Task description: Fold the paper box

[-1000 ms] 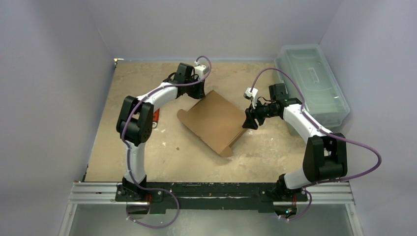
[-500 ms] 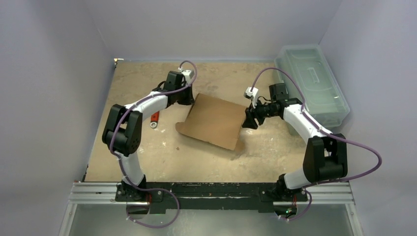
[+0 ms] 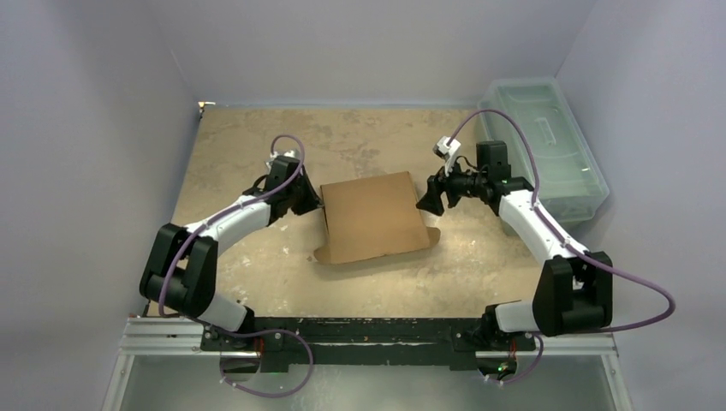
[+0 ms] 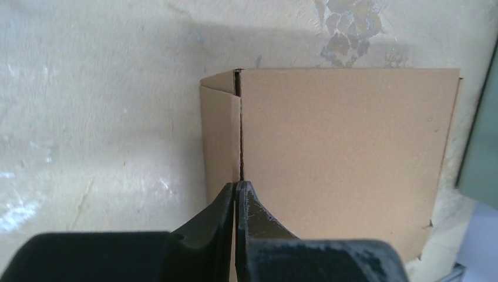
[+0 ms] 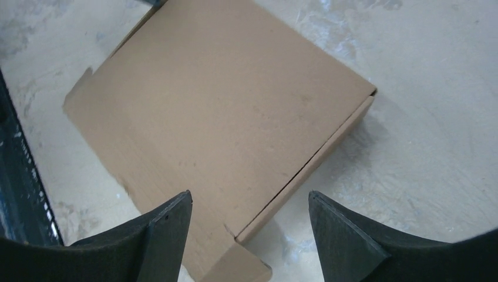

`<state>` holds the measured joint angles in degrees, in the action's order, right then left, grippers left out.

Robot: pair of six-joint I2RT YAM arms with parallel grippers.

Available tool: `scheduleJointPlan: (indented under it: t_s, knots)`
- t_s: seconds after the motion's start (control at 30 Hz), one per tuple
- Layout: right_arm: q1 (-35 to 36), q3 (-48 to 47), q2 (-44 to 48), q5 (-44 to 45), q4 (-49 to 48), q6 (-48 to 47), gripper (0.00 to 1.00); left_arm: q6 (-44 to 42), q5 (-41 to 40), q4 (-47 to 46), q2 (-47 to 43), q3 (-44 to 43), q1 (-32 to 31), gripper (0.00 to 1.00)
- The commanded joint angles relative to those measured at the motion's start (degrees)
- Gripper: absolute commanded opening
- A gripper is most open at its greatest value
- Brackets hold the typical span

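Brown box (image 3: pixel 374 216) is lying mid-frame, table (image 3: pixel 257 145) showing all round. The left gripper (image 3: pixel 318 204), pressed together, is touching its left edge; the right gripper (image 3: pixel 425 199), spread, is hovering upper right.

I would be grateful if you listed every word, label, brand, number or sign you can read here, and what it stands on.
No readable text in any view.
paper box: none; plain brown cardboard on every face shown.
plastic bin: nothing legible; a faint mark on its lid is too small to tell.
table: none, only stains.
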<state>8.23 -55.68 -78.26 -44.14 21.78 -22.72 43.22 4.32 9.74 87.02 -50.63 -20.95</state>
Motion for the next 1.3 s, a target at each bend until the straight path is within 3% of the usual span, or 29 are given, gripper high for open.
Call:
scheduleJointPlan:
  t_s: [0.0,0.17,0.37,0.57,1.27]
  knots:
    - [-0.17,1.17,-0.37,4.05,-8.22,11.27,0.77,10.05,0.39,-1.45,-4.24,4.21,0.30,0.00]
    - [-0.07,2.28,-4.24,8.77,-11.73,17.84,0.75,11.81,-0.14,-1.49,-8.51,6.16,0.30,0.00]
    - [0.18,-2.48,-11.07,11.65,-11.38,19.22,0.58,12.37,1.54,-2.42,-8.88,6.55,0.30,0.00]
    - [1.46,-7.15,-16.48,13.13,-11.21,18.50,0.48,12.56,2.23,-2.92,-8.36,7.36,0.30,0.00]
    - [2.20,-8.83,-20.62,13.11,-9.63,17.84,0.40,12.42,3.49,-3.04,-8.75,6.73,0.30,0.00]
